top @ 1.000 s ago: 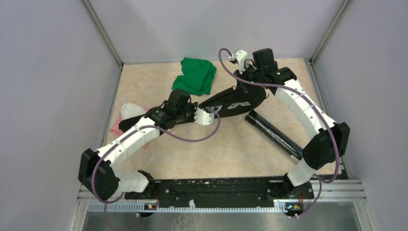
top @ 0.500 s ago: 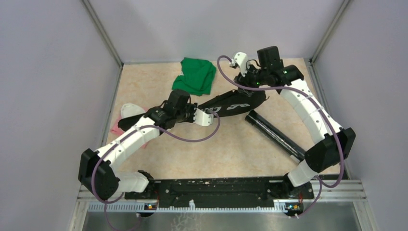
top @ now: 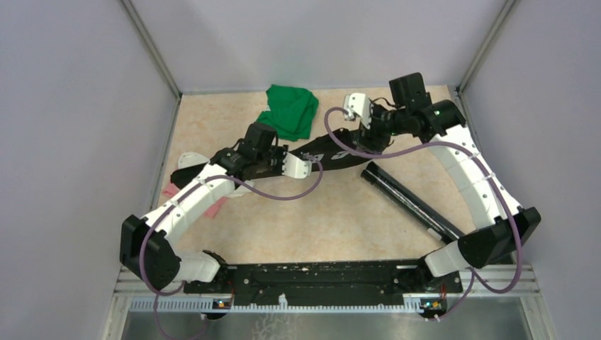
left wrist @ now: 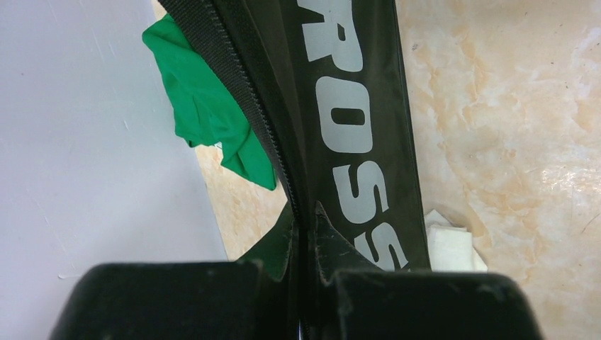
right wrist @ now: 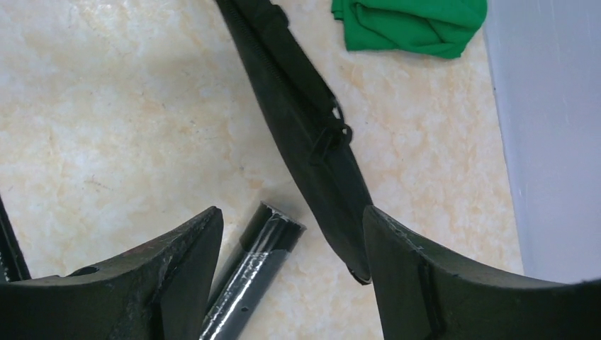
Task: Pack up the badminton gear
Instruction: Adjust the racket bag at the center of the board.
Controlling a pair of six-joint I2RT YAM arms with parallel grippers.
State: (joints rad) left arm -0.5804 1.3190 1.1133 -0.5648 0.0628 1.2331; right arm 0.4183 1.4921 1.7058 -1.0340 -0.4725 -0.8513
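Observation:
The black racket bag [top: 333, 150] lies slantwise across the mat, its grey "ROSS" lettering [left wrist: 354, 127] and zipper edge [left wrist: 241, 92] filling the left wrist view. My left gripper [top: 278, 157] [left wrist: 305, 221] is shut on the bag's zipper edge near its middle. Over the bag's right end hangs my right gripper [top: 368, 134] [right wrist: 290, 212], open and holding nothing. The bag's tip and zipper pull [right wrist: 329, 134] lie just below its fingers. The long black tube [top: 407, 202] [right wrist: 255, 276] rests on the mat to the bag's right.
A green cloth [top: 290, 112] [right wrist: 411, 25] [left wrist: 205, 113] is bunched at the back by the wall. White and pink cloths [top: 191, 164] lie under the bag's left end, and a white cloth [left wrist: 450, 248] shows beside the bag. Grey walls close in three sides.
My right gripper opened, let go of the bag's right end and drew away to the right. The left arm shifted slightly toward the back, still gripping the bag.

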